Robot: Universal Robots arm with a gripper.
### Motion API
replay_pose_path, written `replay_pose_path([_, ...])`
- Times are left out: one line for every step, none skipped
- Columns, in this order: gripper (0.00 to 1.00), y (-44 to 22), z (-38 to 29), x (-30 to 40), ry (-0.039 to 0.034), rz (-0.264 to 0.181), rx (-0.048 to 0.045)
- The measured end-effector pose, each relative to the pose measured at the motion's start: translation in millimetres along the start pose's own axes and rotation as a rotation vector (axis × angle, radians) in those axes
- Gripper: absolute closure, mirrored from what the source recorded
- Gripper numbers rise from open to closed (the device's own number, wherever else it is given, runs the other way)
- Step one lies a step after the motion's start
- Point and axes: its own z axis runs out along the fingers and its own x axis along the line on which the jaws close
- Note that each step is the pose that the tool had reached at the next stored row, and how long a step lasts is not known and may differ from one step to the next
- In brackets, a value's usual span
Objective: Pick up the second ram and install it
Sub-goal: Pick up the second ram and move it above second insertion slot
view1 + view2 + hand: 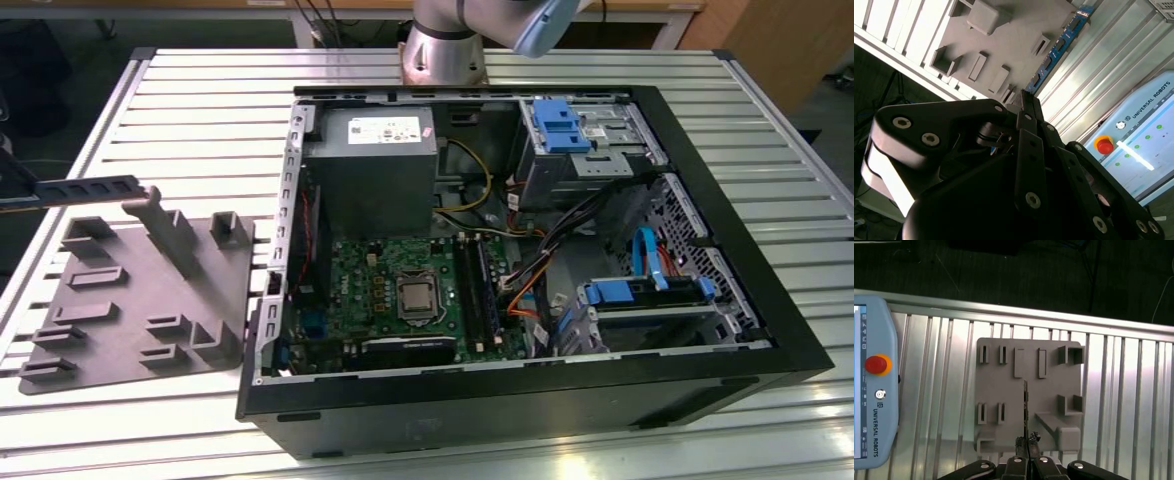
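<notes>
My gripper is at the exterior view's far left edge, shut on the second ram, a thin dark stick held level above the table. In the first wrist view the ram shows edge-on, running out from my closed fingertips over the grey moulded tray. In the second wrist view the ram has a blue edge with dark chips and reaches from my gripper across the tray. The motherboard's black memory slots lie inside the open computer case.
The tray lies on the slatted metal table, left of the case, with one tall post near the ram. A pale blue teach pendant with a red button rests beside the tray. The arm's base stands behind the case.
</notes>
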Motion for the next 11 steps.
replay_pose_path([0.89, -0.4, 0.0, 0.0, 0.0, 0.0, 0.0])
replay_pose_path([0.89, -0.8, -0.1, 0.0, 0.0001, 0.0, -0.0001])
replay_pose_path([0.89, -1.3, -0.2, 0.1, 0.0001, 0.0, -0.0001])
replay_pose_path([0.89, -1.8, -0.2, 0.1, 0.0001, 0.0, -0.0001])
replay_pose_path([0.89, -2.1, -0.2, 0.1, 0.0001, 0.0, -0.0001])
replay_pose_path([0.89, -2.5, -0.1, 0.2, 0.0, 0.0, 0.0])
replay_pose_path([0.89, -2.9, -0.2, 0.2, 0.0, 0.0, -0.0001])
replay_pose_path([0.89, -3.4, -0.3, 0.2, 0.0001, 0.0, -0.0002])
replay_pose_path([0.89, -3.9, -0.3, 0.3, 0.0002, 0.0, -0.0002])
replay_pose_path([0.89, -4.5, -0.3, 0.3, 0.0001, 0.0, -0.0001])
replay_pose_path([0.89, -5.2, -0.3, 0.4, 0.0001, 0.0, -0.0002])
